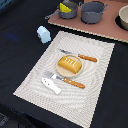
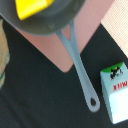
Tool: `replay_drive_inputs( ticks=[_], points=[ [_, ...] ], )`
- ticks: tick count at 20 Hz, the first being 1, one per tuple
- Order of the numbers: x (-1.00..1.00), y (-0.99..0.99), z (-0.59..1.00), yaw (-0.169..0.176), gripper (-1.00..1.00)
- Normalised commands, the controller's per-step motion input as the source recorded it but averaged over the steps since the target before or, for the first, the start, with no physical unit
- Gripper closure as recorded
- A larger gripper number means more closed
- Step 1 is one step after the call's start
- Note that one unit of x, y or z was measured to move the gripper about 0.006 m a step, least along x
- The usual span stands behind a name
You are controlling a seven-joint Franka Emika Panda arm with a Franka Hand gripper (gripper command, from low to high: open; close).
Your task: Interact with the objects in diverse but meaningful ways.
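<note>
Objects: placemat (image 1: 95,60) on dark table | pink board (image 1: 107,27) carrying two grey pots | bread loaf (image 1: 69,64) on plate, mat centre | milk carton (image 1: 43,34) just off mat | cheese wedge (image 1: 65,8) inside long-handled grey pot (image 2: 55,20) | white fish (image 1: 51,85) beside fork | gripper: out of frame, open.

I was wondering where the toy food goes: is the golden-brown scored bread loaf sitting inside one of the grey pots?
No, the golden-brown scored bread loaf lies on a small plate on the striped placemat, well apart from the grey pots.
</note>
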Motion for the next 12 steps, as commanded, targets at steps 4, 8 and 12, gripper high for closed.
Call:
replay_drive_inputs(
  ticks=[4, 8, 12],
  points=[
    [-0.09, -0.96, 0.00, 0.011, -1.00],
    [0.05, -0.95, 0.00, 0.044, -1.00],
    [0.20, -0.95, 0.03, 0.033, -1.00]
  ],
)
